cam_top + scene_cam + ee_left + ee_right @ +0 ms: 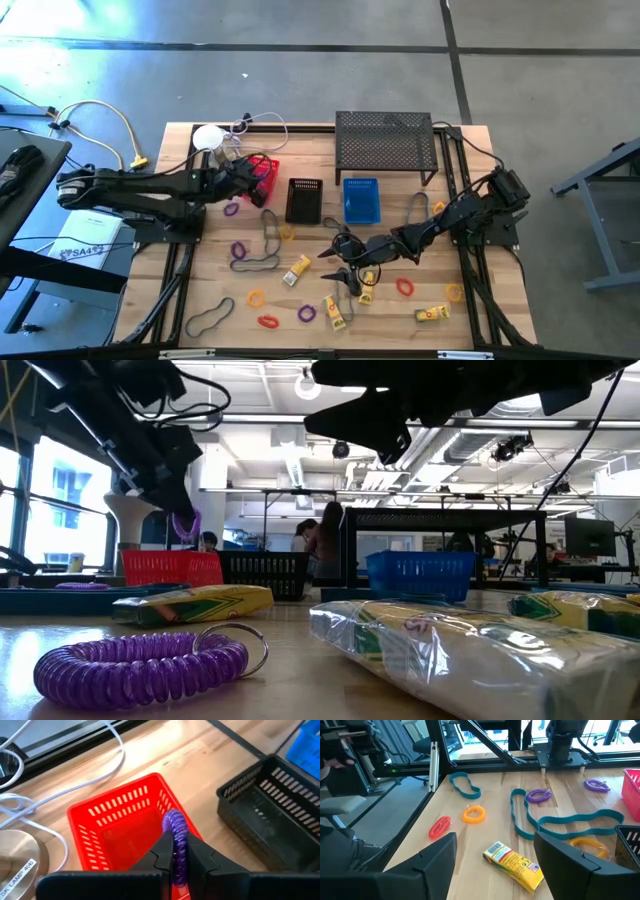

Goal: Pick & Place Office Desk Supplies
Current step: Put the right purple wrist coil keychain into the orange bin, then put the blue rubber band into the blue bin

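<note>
Wooden table [200,300]; left gripper [177,851] pinches purple ring [176,827], lower coil hidden; right gripper [495,851] apart

Two dark jointed arms, each pincer [180,862] matte black.

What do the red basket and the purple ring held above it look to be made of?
Red basket: looks like glossy moulded plastic, with slotted walls. Purple ring, pinched in the left hand: a coiled, springy cord, probably plastic or rubber.

Bright daylight washes my workspace; glare blooms on the floor [60,60] at ten o'clock. Looking level, ceiling lamps [308,385] backlight my arms into silhouettes, and the nearest purple coil [140,665] looks sharp.
</note>
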Controlling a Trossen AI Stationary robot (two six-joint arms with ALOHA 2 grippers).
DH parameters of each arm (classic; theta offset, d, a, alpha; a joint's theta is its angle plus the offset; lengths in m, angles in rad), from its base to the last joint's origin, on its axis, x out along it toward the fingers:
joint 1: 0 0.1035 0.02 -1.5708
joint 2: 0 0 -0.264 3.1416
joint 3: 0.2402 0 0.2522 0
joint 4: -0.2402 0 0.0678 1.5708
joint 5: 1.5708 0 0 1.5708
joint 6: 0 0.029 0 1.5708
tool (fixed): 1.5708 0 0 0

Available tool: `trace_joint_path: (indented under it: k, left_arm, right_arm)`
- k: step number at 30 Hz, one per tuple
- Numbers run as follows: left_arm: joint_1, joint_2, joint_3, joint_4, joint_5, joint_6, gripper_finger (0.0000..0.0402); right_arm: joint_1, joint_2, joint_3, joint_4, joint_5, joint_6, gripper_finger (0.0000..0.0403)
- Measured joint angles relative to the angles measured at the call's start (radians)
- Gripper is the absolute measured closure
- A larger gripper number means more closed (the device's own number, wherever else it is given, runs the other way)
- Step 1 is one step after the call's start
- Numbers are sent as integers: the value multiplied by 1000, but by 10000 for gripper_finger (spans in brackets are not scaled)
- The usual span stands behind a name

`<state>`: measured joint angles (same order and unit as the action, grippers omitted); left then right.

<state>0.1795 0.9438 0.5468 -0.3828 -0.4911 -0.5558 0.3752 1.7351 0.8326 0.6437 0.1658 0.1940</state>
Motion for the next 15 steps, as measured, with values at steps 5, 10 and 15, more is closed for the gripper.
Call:
trace_joint_path:
  k: [5, 10, 15]
  left_arm:
    - [19, 27, 0, -17, 7, 5, 356]
    - [8, 75, 0, -14, -1, -3, 322]
    - [8, 103, 0, -12, -10, -10, 313]
  right_arm:
    - [0, 0, 0, -3, 0, 0, 149]
    - [0, 0, 0, -4, 0, 1, 149]
    - [0, 0, 0, -4, 0, 3, 149]
